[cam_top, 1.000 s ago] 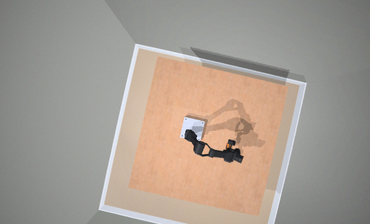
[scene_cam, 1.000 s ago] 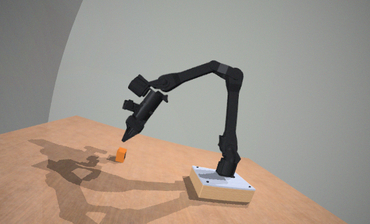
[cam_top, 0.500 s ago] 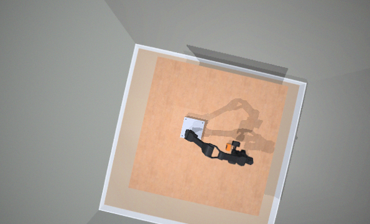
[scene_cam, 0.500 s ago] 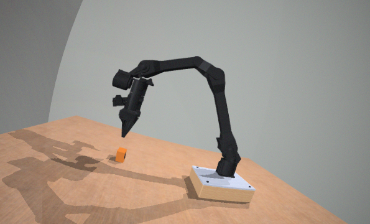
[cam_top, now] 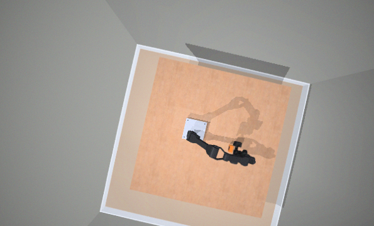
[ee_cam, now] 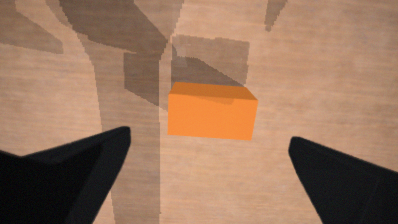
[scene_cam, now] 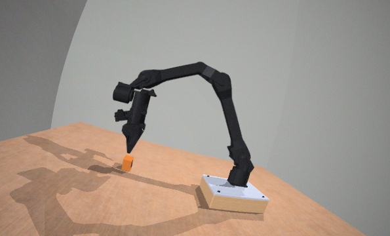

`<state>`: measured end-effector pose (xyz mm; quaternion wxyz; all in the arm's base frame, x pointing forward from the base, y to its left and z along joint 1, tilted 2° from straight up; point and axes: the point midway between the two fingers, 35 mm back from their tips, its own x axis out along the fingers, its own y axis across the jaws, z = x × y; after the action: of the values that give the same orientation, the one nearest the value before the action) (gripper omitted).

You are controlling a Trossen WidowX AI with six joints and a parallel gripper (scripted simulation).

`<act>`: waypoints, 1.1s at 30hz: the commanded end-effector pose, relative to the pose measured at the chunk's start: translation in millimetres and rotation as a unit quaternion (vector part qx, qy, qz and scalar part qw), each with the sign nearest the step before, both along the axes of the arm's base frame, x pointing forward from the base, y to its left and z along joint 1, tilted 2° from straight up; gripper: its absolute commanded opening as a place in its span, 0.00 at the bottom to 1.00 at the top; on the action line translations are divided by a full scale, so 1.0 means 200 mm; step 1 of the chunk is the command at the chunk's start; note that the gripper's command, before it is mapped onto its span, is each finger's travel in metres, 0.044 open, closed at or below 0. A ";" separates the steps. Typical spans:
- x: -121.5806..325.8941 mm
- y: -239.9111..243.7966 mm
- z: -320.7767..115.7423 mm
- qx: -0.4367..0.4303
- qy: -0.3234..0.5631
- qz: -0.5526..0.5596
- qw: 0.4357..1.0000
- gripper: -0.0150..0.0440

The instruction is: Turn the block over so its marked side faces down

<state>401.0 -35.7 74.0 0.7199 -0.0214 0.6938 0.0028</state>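
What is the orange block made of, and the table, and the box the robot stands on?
The orange block looks like smooth, matte plastic or painted wood: flat colour, no grain, no shine. The table looks like pale wood, with fine grain lines running across it. The base box seems to be light wood on its sides, topped by a pale grey plate, maybe metal, with small dark dots like screws at its corners.
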 end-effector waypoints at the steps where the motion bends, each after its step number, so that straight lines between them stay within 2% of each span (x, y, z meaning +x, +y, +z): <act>1: 0.01 -0.01 -0.06 -0.003 -0.004 -0.003 1.000 1.00; 28: 0.01 -0.01 -0.24 -0.003 -0.004 -0.003 1.000 1.00; 33: 0.01 -0.01 -0.24 -0.003 -0.004 -0.003 1.000 0.78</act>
<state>403.6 -37.5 26.6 0.7220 -0.0202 0.6916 0.0005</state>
